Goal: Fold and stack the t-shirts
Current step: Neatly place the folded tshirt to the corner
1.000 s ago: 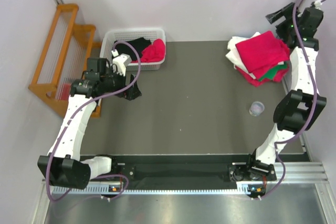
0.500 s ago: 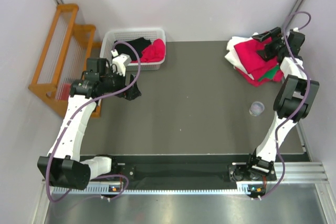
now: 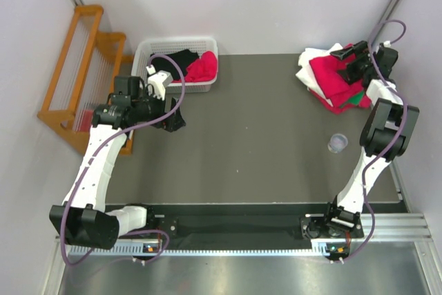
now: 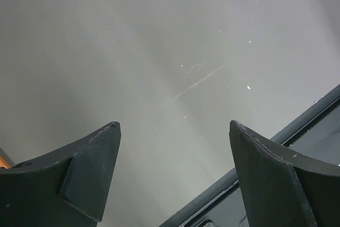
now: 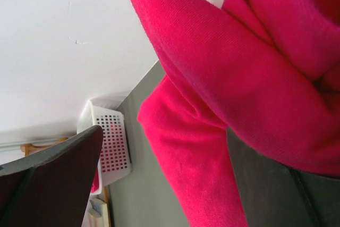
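Top view: stack of folded t-shirts point(image 3: 330, 79) sits at the far right corner of the dark table point(image 3: 255, 143). Crimson one on top, white showing at the left edge, green and red peeking out lower right. Right gripper point(image 3: 353, 61) is over the right side of that stack, fingers spread wide; can't tell from up here whether they touch the cloth. Clear cup point(image 3: 337, 144) stands on the table nearer than the stack, well apart from it. White lattice basket point(image 3: 177, 64) at the far left holds a black shirt point(image 3: 181, 59) and a red shirt point(image 3: 202, 67), both loosely bunched, not folded. Left gripper point(image 3: 174, 119) hangs over the table just in front of the basket, away from any shirt. Orange wooden rack point(image 3: 77, 67) stands off the table's left side.

Left wrist view: both fingers point(image 4: 87, 176) wide apart, nothing between them. Only bare grey surface beyond, with a dark rail crossing the lower right corner. No shirt in this view.

Right wrist view: crimson shirt point(image 5: 255, 94) fills the right half, thick folded roll very close to the camera. Left finger point(image 5: 56, 179) is clear of the cloth; right finger sits low right, mostly hidden behind the fabric. Jaws wide, cloth lies in the gap but no pinch on it visible. Basket point(image 5: 109, 147) and table edge show in the distance below a white wall
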Robot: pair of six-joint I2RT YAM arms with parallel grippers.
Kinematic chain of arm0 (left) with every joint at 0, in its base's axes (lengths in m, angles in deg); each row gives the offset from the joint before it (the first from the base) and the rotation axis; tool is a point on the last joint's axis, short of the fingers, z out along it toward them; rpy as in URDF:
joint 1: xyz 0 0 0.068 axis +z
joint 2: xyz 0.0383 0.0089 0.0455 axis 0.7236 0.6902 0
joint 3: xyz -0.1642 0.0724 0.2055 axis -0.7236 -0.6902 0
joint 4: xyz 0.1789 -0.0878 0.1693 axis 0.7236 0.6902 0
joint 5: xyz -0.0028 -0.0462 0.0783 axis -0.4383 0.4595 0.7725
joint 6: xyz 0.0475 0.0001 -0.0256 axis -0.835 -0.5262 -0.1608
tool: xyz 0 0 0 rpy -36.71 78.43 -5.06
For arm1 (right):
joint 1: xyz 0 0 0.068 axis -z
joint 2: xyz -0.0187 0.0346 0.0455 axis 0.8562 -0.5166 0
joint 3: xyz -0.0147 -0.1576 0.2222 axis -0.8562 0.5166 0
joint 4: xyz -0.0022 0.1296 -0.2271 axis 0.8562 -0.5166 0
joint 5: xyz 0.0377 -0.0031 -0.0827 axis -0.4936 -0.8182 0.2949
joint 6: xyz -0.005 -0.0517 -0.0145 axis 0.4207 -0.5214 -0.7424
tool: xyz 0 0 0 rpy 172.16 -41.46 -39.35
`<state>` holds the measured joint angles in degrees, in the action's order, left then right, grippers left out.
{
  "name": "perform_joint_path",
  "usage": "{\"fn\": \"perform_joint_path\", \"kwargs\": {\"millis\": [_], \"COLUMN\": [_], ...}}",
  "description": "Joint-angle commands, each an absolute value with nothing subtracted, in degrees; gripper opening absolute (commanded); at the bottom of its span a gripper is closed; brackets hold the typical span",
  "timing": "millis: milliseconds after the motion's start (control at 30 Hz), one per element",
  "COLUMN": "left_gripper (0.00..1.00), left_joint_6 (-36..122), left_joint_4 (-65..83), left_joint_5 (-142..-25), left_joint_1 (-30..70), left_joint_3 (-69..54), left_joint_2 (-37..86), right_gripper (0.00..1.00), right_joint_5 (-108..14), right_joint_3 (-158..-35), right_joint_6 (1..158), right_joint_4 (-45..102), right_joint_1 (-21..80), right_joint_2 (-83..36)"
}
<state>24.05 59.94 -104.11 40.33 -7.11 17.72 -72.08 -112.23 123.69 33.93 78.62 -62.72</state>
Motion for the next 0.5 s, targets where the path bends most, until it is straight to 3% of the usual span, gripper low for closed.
{"fn": "perform_joint_path", "kwargs": {"millis": [0, 233, 467], "left_gripper": [0.88, 0.88, 0.88], "left_joint_6": [23.4, 23.9, 23.8], "left_joint_4": [59.6, 59.5, 59.4], "left_joint_5": [-104.0, -104.4, -104.0], "left_joint_1": [40.6, 40.6, 40.6], "left_joint_3": [-6.1, -6.6, -7.2], "left_joint_2": [16.3, 16.6, 16.7], "right_gripper": [1.00, 1.00, 1.00], "right_joint_5": [-70.4, -77.0, -77.0], "right_joint_3": [-112.6, -125.6, -130.0], "right_joint_6": [120.7, 122.8, 125.0], "right_joint_4": [28.7, 30.9, 31.0], "right_joint_1": [79.0, 78.8, 79.4], "right_joint_2": [-64.8, -62.1, -67.0]}}
